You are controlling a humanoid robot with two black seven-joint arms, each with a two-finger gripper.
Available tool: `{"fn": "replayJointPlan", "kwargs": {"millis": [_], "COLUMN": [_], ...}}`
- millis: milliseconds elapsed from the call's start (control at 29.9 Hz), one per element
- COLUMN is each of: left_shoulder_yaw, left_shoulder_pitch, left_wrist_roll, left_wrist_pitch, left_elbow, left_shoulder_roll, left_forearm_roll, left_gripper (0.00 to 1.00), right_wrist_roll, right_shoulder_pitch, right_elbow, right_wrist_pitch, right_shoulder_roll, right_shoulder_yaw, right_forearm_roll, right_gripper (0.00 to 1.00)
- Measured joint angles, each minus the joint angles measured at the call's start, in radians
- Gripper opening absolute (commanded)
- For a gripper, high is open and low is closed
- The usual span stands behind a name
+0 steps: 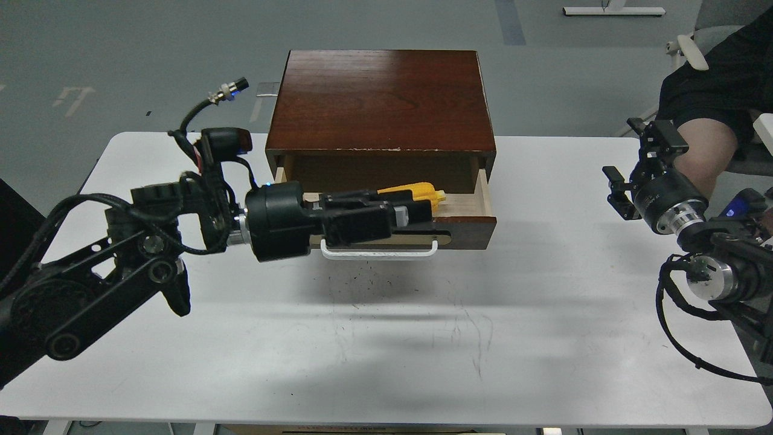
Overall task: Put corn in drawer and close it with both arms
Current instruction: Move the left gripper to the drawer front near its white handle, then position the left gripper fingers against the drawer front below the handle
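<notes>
The drawer (465, 222) of the dark reddish-brown wooden box (380, 99) stands pulled out, its white bar handle (416, 252) facing me. The yellow corn (416, 192) lies inside it, mostly hidden behind my left arm. My left gripper (423, 211) lies level across the drawer's front edge, pointing right, just in front of the corn. Its dark fingers overlap, so I cannot tell whether they are open or shut. My right gripper (634, 166) is open and empty, above the table's right edge, well to the right of the drawer.
The box stands at the back middle of the white table (386, 338). A seated person's leg (706, 145) is beyond the table's right rear corner, close to my right arm.
</notes>
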Motion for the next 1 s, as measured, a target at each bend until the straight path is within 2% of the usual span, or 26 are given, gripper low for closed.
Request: {"fn": "replayJointPlan", "kwargs": {"millis": [301, 535, 702, 1003], "left_shoulder_yaw": [0.04, 0.037, 0.038, 0.039], "left_shoulder_pitch": [0.109, 0.119, 0.133, 0.147], "left_wrist_roll": [0.0, 0.081, 0.101, 0.105], "left_wrist_pitch": [0.023, 0.028, 0.027, 0.027], "left_elbow": [0.03, 0.13, 0.167, 0.189], "left_shoulder_roll": [0.014, 0.011, 0.015, 0.017], "left_forearm_roll": [-0.038, -0.063, -0.089, -0.09], "left_gripper": [0.0, 0.0, 0.0, 0.0], "right_wrist_roll": [0.0, 0.0, 0.0, 0.0], "right_shoulder_pitch": [-0.02, -0.028, -0.029, -0.032], "right_elbow": [0.0, 0.0, 0.0, 0.0], "right_wrist_pitch": [0.003, 0.003, 0.003, 0.003], "right_shoulder_roll": [-0.001, -0.002, -0.001, 0.0], "right_shoulder_yaw": [-0.002, -0.002, -0.002, -0.002], "right_forearm_roll": [0.0, 0.0, 0.0, -0.001], "right_gripper": [1.0, 1.0, 1.0, 1.0]}}
